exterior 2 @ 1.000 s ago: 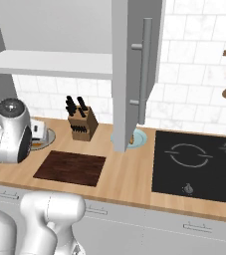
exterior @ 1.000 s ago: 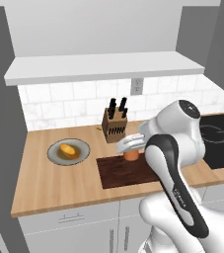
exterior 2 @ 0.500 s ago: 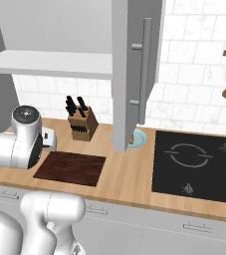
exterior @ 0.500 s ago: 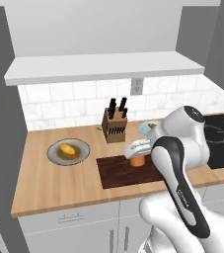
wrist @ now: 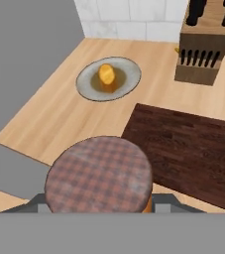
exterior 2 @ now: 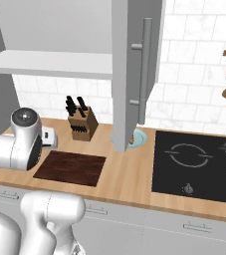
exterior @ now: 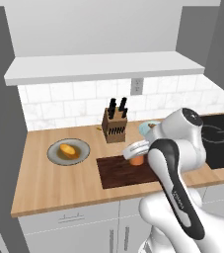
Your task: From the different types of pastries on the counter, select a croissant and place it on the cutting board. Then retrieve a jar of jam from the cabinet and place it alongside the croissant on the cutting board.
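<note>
Over the last second the tool (exterior: 134,151) has carried the jar of jam (exterior: 137,159) rightward over the cutting board (exterior: 118,171). Its fingers are closed on the jar. No croissant lies on the board's visible surface, so delivery looks close but incomplete.

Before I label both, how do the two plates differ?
The left plate is grey and carries a smooth yellow-orange bun; the right plate is pale blue, half hidden behind a cabinet door, its pastry barely visible. Both are round and lie flat on the counter.
</note>
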